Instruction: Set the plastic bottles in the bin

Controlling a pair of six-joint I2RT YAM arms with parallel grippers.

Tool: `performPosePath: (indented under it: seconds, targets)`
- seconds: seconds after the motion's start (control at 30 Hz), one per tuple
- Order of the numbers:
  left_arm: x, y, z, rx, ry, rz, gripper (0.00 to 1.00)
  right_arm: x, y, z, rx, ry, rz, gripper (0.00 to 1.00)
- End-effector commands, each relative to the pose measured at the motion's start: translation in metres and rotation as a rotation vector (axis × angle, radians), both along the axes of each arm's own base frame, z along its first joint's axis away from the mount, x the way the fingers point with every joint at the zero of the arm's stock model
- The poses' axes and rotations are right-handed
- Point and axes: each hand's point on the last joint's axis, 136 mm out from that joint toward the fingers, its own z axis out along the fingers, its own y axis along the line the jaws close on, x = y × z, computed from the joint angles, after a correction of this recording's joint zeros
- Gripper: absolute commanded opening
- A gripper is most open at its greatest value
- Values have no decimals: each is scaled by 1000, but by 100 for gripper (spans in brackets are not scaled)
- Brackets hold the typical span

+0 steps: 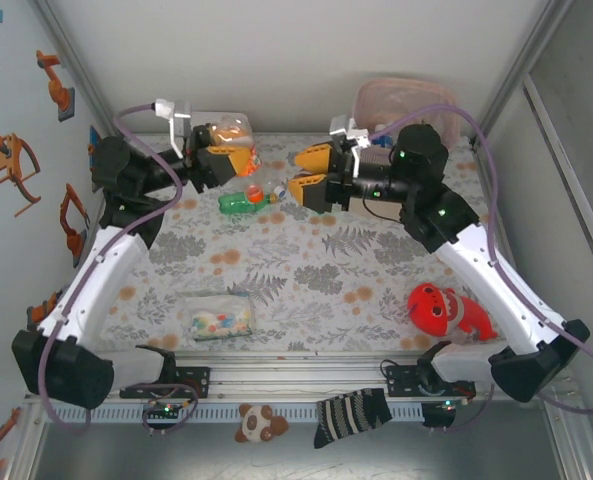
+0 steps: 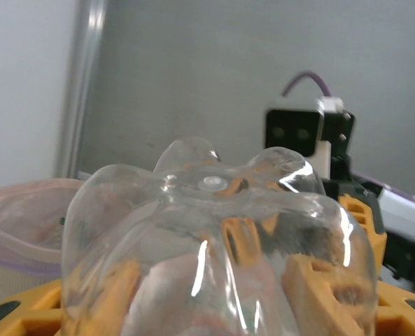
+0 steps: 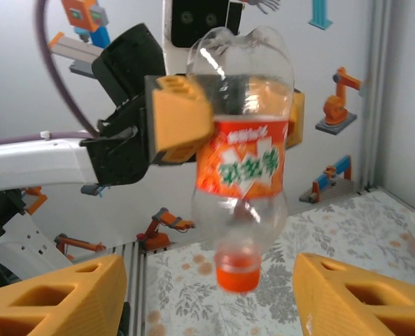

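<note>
**Overhead view.** The left gripper point(image 1: 228, 148) is clamped across the middle of an orange-labelled bottle point(image 1: 234, 128) and holds it clear of the table point(image 1: 316, 290) at the far left. The right gripper point(image 1: 298, 173) faces it from just beside, with its jaws spread wide and nothing between them. In front of the gap between the two grippers, a green bottle point(image 1: 244, 203) lies on its side on the leaf-patterned cover. The bin point(image 1: 401, 98) is beige-pink and stands in the far right corner behind the right arm, apart from the held bottle. Two things lie near the front edge: a clear packet of coloured pieces point(image 1: 219, 320) left of centre, and a red toy point(image 1: 441, 308) at the right.

**Right wrist view.** The orange-labelled bottle hangs cap down, with its clear base uppermost and green characters on the label. One orange finger of the left gripper presses the bottle's left side at label height, and the other shows behind its right side. The right gripper's own fingers point(image 3: 60, 294) stand at the lower corners, apart from the bottle.

**Left wrist view.** The bottle's clear, lobed base sits close to the lens between the left gripper's own orange fingers point(image 2: 392, 308). The bin's rim shows at the left edge, with its pink liner.
</note>
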Motion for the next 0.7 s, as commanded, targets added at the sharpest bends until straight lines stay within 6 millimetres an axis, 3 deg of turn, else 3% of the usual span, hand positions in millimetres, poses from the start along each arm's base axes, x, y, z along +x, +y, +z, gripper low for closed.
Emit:
performPosePath:
  seconds: [0.0,0.17,0.37,0.67]
  targets:
    - [-33,-8,-2,86,-84,-72,36,-7,9,16,16,-77,26,66]
    - [-61,-14,8,79,-111,-142,36,-26,28,16,19,-113,130,73]
    - [-76,-18,7,82,-118,-176,36,-49,45,17,38,-158,228,75]
    - [-80,-21,7,82,-132,-179,36,-49,60,10,23,-64,239,66]
